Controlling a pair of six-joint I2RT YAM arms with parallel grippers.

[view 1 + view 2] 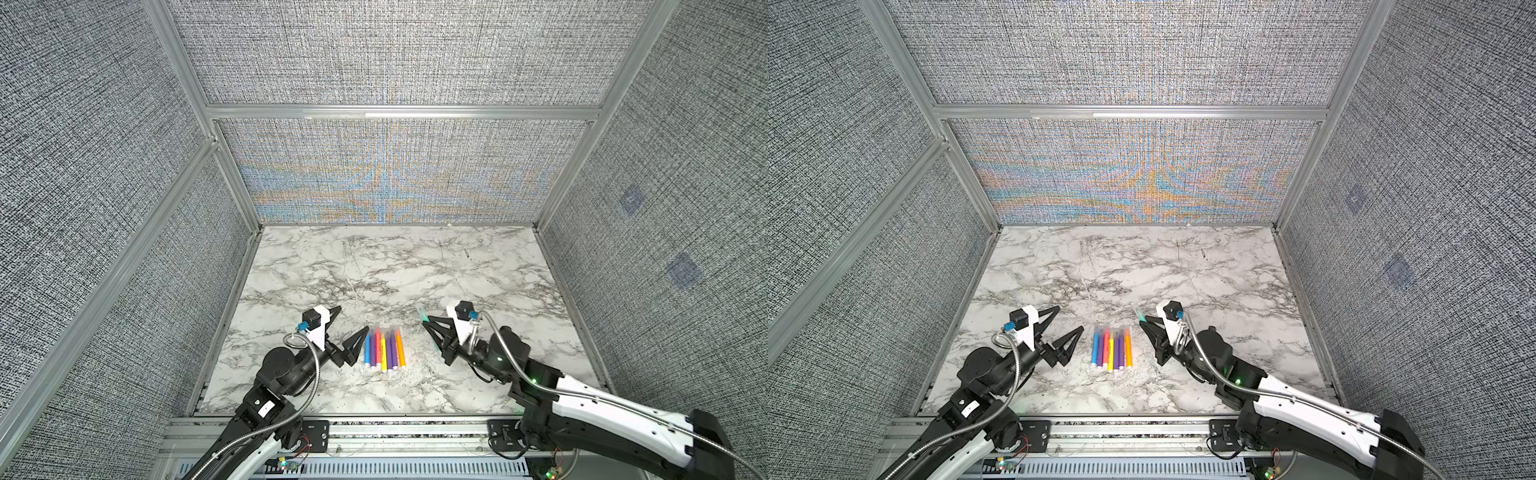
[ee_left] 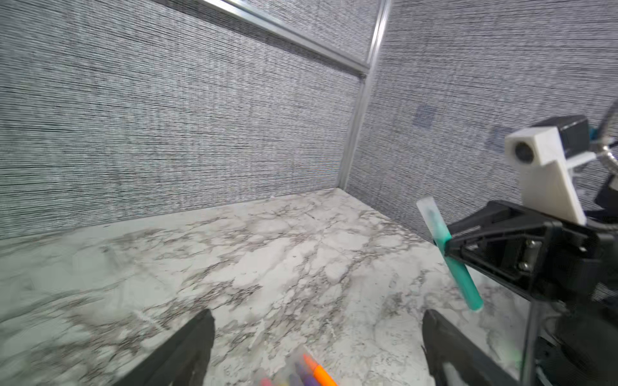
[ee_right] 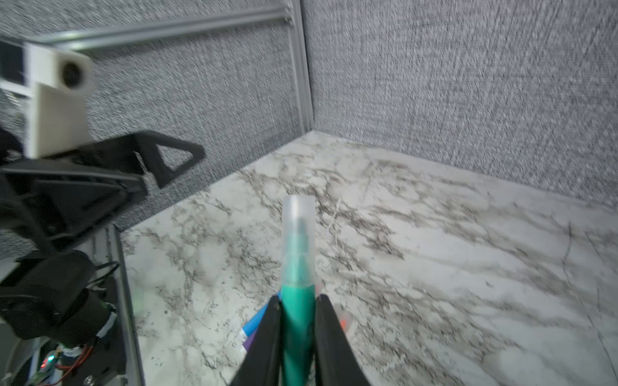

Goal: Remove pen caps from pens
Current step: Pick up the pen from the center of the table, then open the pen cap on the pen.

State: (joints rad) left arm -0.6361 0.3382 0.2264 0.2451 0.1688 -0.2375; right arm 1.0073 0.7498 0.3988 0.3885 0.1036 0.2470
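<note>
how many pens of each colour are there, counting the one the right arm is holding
blue pen: 1
purple pens: 3
red pen: 1
yellow pen: 1
orange pen: 1
green pen, the held one: 1
total: 8

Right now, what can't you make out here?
- Rear of the green pen: hidden by the right gripper, right wrist view.
- The clear caps on the row of pens: too faint to count, both top views.
- Most of the orange pen: cut off by the frame edge, blurred, left wrist view.
</note>
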